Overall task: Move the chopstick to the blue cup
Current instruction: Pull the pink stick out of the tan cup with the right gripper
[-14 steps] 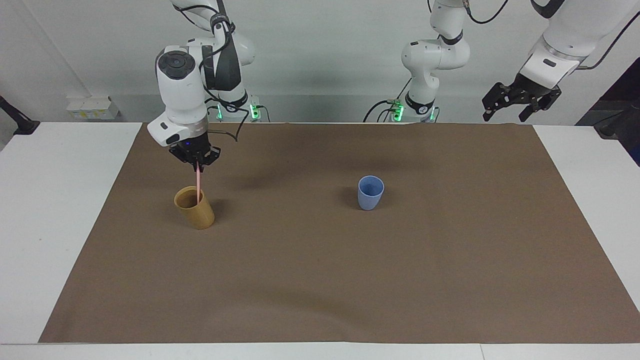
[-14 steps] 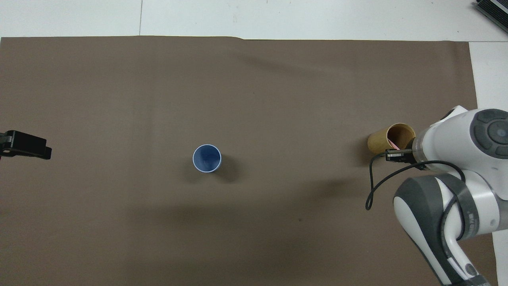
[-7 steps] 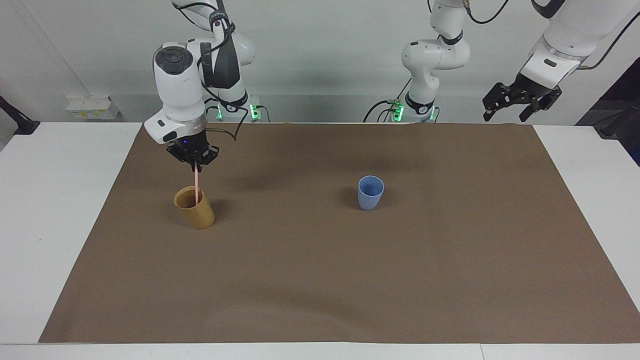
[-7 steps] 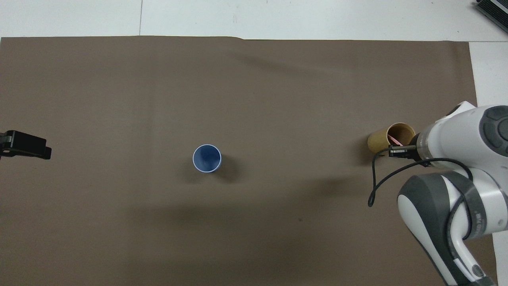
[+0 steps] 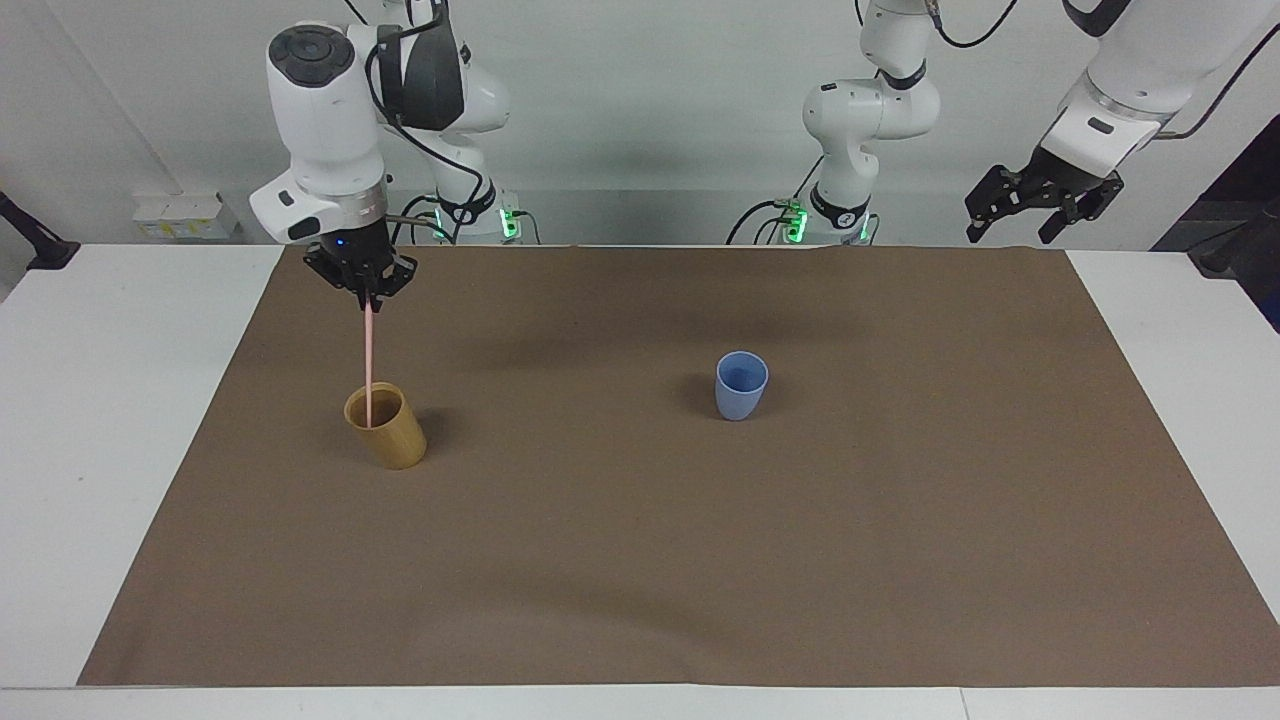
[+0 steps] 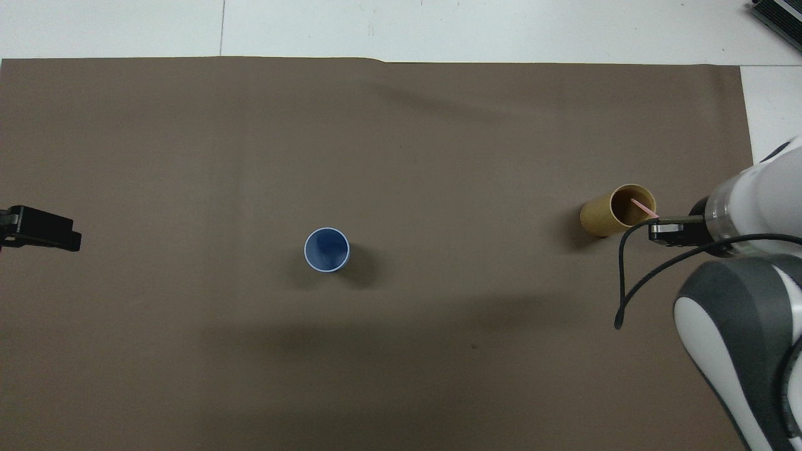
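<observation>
We are lifting the chopstick [image 5: 368,350] out of the tan cup [image 5: 386,428], right gripper [image 5: 365,294] clamped on its top, tip inside the rim. Next, we judge, it must clear the rim, then cross to the blue cup [image 5: 741,385] mid-mat. The left gripper [image 5: 1040,205] is waiting open off the mat.

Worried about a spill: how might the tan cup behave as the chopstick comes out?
The tan cup stands upright, but it likely tips easily. The chopstick, pinched in the right gripper, has its lower end inside and may drag the rim. It looks light.
</observation>
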Controlling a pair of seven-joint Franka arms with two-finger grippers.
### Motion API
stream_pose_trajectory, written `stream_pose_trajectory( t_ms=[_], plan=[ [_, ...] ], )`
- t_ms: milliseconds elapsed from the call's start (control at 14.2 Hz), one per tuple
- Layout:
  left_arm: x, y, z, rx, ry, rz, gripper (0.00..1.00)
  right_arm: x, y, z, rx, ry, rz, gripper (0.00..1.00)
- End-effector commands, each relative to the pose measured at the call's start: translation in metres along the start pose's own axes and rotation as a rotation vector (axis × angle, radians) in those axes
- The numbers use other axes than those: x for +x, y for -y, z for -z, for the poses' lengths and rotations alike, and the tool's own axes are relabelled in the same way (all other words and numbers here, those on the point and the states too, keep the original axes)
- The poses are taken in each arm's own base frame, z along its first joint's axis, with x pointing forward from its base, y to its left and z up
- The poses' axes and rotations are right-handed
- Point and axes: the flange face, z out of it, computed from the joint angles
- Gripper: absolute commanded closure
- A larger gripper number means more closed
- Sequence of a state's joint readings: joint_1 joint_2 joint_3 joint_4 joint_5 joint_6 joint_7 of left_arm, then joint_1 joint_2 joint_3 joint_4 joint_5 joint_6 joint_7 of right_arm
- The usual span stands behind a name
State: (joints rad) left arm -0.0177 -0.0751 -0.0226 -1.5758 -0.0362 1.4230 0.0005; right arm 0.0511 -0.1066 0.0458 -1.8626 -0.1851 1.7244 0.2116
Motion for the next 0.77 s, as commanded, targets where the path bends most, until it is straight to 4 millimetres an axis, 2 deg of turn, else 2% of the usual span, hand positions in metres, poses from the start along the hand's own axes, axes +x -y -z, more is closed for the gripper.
stream_pose_trajectory(
  t_ms=[0,281,563,703],
  plan=[
    [-0.003,0.003,0.004,0.004,-0.006,0.001,0.00,-0.001,0.005,0.019,0.033,0.012,-0.009,1.00],
    [-0.003,0.003,0.006,0.004,-0.009,0.003,0.00,-0.008,0.009,0.032,0.075,0.036,-0.018,1.00],
    [-0.003,0.003,0.006,0.004,-0.009,0.001,0.00,-0.011,0.005,0.073,0.087,0.025,-0.024,1.00],
    [-0.003,0.003,0.006,0.004,-0.009,0.001,0.00,-0.016,0.009,0.091,0.148,0.040,-0.030,1.00]
  ],
)
